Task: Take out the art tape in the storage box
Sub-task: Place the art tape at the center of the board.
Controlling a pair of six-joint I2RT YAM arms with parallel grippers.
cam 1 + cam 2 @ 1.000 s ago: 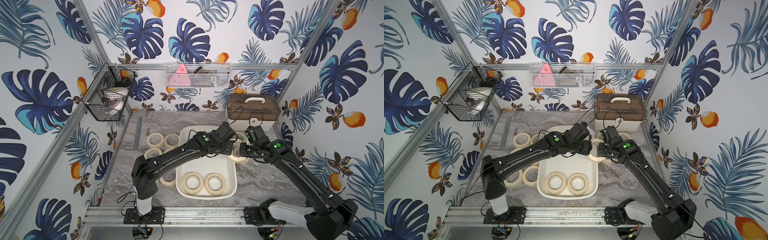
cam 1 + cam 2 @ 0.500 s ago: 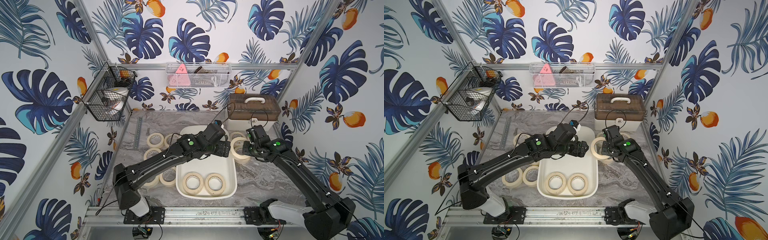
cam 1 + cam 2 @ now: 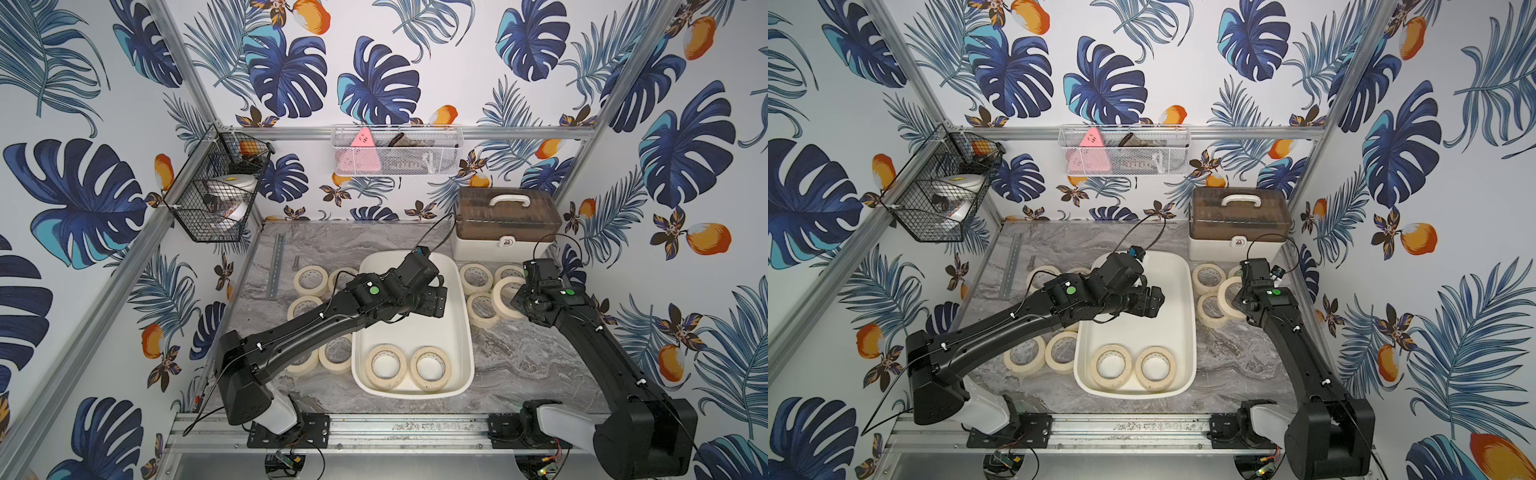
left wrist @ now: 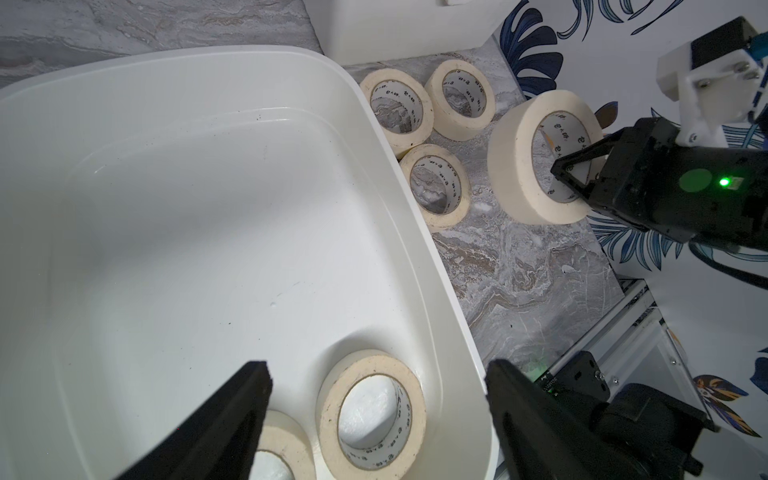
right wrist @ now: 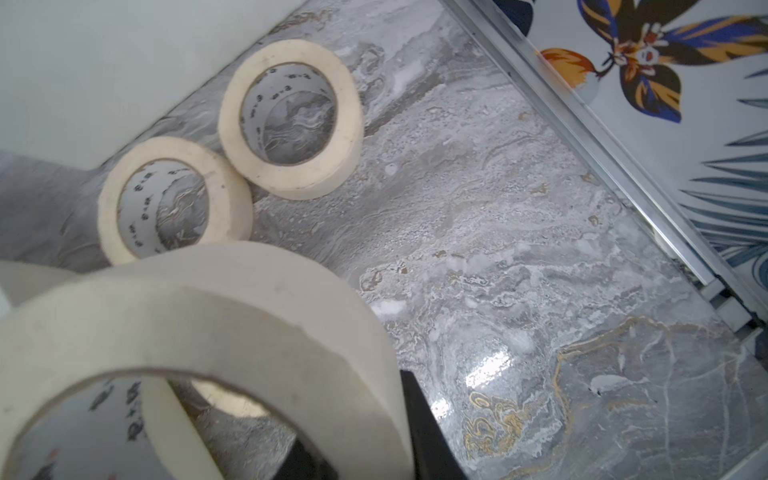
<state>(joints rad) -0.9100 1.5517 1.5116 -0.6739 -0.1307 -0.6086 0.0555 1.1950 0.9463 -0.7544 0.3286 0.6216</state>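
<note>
Over the desk, both top views: shallow cream-white plastic storage box [image 3: 467, 332], rounded corners, on the grey marbled desk [image 3: 519, 365]. Two cream masking-tape rolls [image 3: 372, 371] lie flat, side by side, at its near end; the rest of its floor is bare. Left claw [image 3: 440, 303] hangs over the box middle. Right claw [image 3: 519, 297] is off the box's right side with the held roll [image 3: 497, 297] tilted on edge. Loose rolls [image 3: 482, 323] lie flat on the desk on both sides.

Left wrist view: left claw [image 4: 376, 368] fingers spread wide, nothing between them. Box wall smooth, glossy, a few dark specks. Roll linings white with dark print.

Right wrist view: right claw pinches the held roll [image 5: 208, 299] through its wall, one black finger outside and one inside the hole. Band matte. Two loose rolls touch.
</note>
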